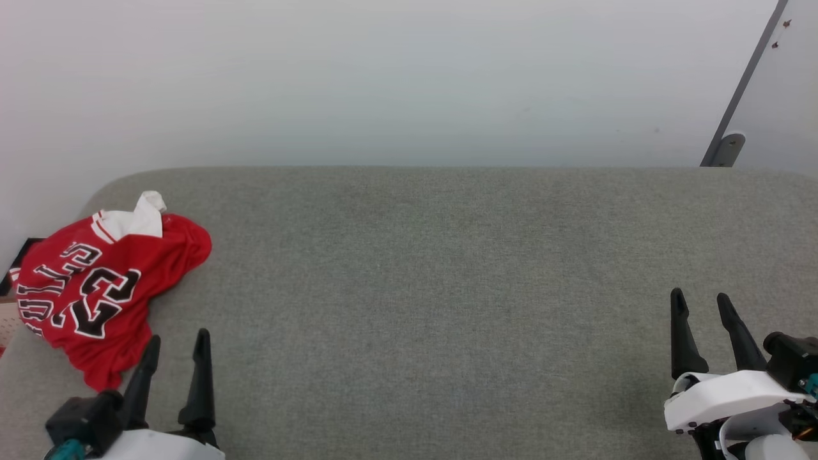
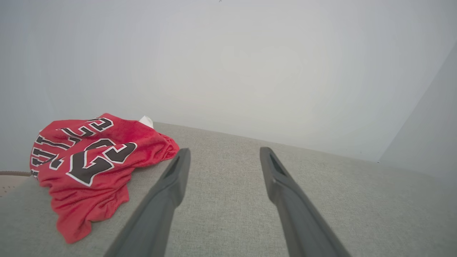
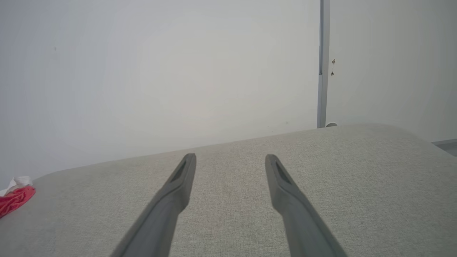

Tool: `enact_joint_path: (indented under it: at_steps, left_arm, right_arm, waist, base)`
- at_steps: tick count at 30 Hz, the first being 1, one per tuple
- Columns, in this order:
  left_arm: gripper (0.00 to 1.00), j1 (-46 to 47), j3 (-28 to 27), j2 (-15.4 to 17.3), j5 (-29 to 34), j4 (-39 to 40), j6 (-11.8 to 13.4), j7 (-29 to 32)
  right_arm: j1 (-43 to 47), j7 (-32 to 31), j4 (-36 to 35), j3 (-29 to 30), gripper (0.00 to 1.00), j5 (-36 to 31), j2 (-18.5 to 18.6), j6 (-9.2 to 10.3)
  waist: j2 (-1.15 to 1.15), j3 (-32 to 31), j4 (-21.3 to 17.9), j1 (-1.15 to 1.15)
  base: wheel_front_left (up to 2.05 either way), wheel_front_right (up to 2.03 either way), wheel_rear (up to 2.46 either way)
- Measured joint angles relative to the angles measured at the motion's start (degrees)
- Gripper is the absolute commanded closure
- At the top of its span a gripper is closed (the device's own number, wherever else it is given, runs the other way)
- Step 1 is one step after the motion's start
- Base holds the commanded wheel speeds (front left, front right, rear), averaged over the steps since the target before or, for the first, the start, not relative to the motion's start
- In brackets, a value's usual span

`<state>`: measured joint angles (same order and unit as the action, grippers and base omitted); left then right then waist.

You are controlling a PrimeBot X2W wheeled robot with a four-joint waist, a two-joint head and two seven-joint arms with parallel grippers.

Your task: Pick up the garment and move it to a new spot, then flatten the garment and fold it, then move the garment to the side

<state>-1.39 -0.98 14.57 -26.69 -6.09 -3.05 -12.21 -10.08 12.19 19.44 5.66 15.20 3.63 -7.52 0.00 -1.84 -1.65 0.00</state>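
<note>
The garment (image 1: 108,287) is a red jersey with black "BULLS" and "23" lettering and a white sleeve, lying crumpled at the far left of the grey fabric surface (image 1: 434,268). In the left wrist view the garment (image 2: 93,167) bunches up just left of my fingers. My left gripper (image 1: 177,342) stands open at the lower left, its fingertips close beside the jersey's lower edge and holding nothing. Far across the surface at the lower right, my right gripper (image 1: 701,301) is open and empty. A small red and white corner of the garment (image 3: 16,196) shows at the left edge of the right wrist view.
A pale wall (image 1: 409,76) rises behind the surface's rounded back edge. A grey metal strip with a foot (image 1: 728,144) leans down the wall at the back right. A dark-framed object (image 1: 16,268) sits past the surface's left edge, behind the jersey.
</note>
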Motion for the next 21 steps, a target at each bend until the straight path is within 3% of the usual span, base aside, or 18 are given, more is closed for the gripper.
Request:
enact_joint_path:
  at_steps: [21]
  left_arm:
    - [0.0,-1.0,-1.0,-0.5,9.7,0.6,-2.3,-2.3]
  right_arm:
    - [0.1,2.2,-0.3,1.0,0.0,-9.7,0.0,0.0]
  waist:
    - [0.0,-1.2,-0.5,0.0]
  base:
    - [0.0,0.0,0.0]
